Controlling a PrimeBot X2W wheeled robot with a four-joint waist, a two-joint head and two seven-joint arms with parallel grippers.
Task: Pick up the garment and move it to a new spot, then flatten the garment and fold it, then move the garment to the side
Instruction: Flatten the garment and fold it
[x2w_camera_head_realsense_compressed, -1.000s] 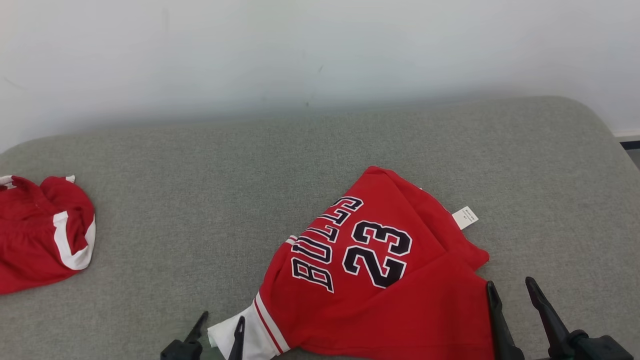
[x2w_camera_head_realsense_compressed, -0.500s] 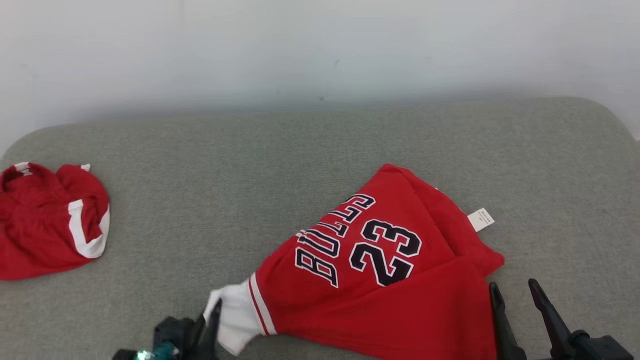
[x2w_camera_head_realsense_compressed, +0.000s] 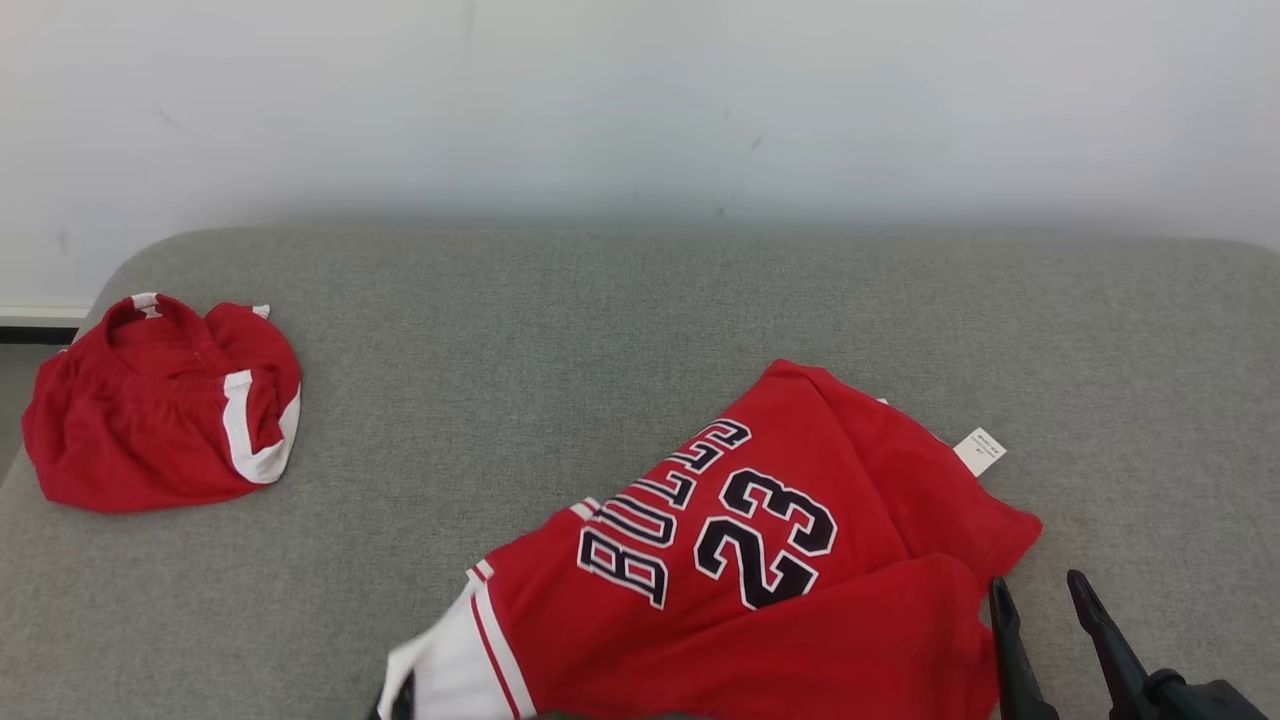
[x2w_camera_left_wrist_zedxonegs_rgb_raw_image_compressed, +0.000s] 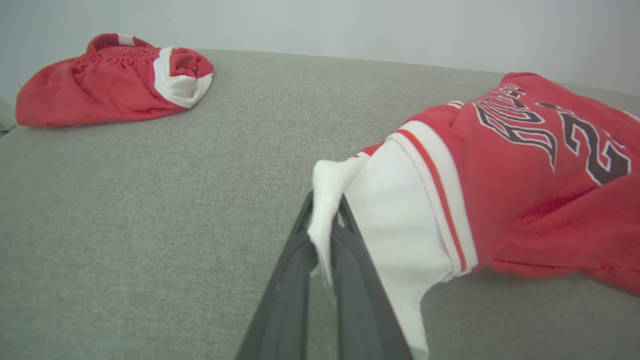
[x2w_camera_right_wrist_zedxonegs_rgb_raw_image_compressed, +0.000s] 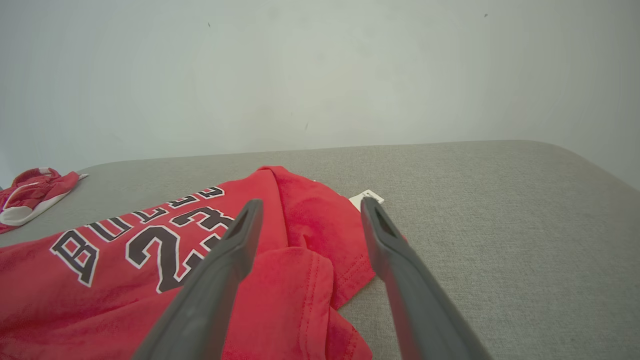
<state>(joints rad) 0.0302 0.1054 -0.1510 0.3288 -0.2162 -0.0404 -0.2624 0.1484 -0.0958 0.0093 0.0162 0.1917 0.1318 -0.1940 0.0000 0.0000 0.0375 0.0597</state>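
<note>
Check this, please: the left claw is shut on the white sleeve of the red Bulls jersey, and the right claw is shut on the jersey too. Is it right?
One part is wrong. The left claw is shut on the white sleeve of the red Bulls jersey, but the right claw is open, gripping nothing; the right wrist view shows its fingers wide apart.

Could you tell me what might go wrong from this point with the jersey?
1. The left gripper pinches just the edge of the white sleeve of the jersey; the fabric may slip out when lifted.
2. The right gripper is open and holds nothing, so a one-sided lift could leave the jersey bunched.
3. Carried leftward, it might land on the red shorts.
</note>
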